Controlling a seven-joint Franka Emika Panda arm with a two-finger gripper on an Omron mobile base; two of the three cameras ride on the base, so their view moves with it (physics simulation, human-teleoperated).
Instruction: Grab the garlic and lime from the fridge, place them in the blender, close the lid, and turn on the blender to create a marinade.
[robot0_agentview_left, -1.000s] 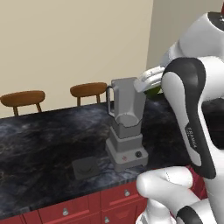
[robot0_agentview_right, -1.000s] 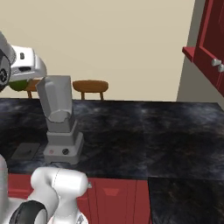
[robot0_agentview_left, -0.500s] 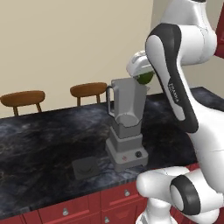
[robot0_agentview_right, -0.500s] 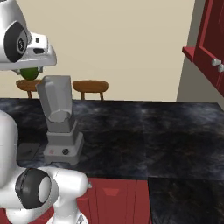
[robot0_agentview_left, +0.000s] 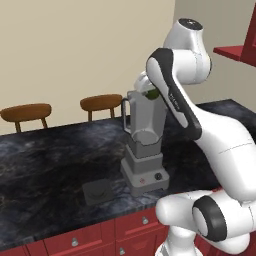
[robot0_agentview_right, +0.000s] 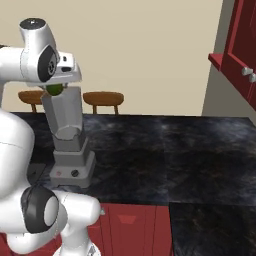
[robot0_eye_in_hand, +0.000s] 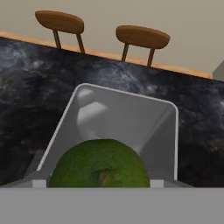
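The dark marbled table (robot0_agentview_left: 55, 155) takes up most of the scene, with two wooden stools (robot0_agentview_left: 102, 103) behind it against the beige wall. The blender (robot0_agentview_left: 145, 145) sits on the table near the front edge: stepped grey base with a red button and black knob, tall translucent jar on top, mouth open. Its lid (robot0_agentview_left: 98, 190) is lying flat on the table just beside the base (so the jar is ready to take stuff).

The hand (robot0_agentview_right: 56, 89) hangs right over the jar's mouth, holding the lime (robot0_eye_in_hand: 99, 168) between its fingers. From the hand view the lime sits directly above the open jar, not inside it yet. Can't spot any garlic in the jar from here, the bottom just looks pale.

Handling-wise, I'd guess the lime is light, firm and smooth, so it'll roll if it lands on the rim. A grip across its widest part is the safe one, and releasing it centred over the opening should do it.
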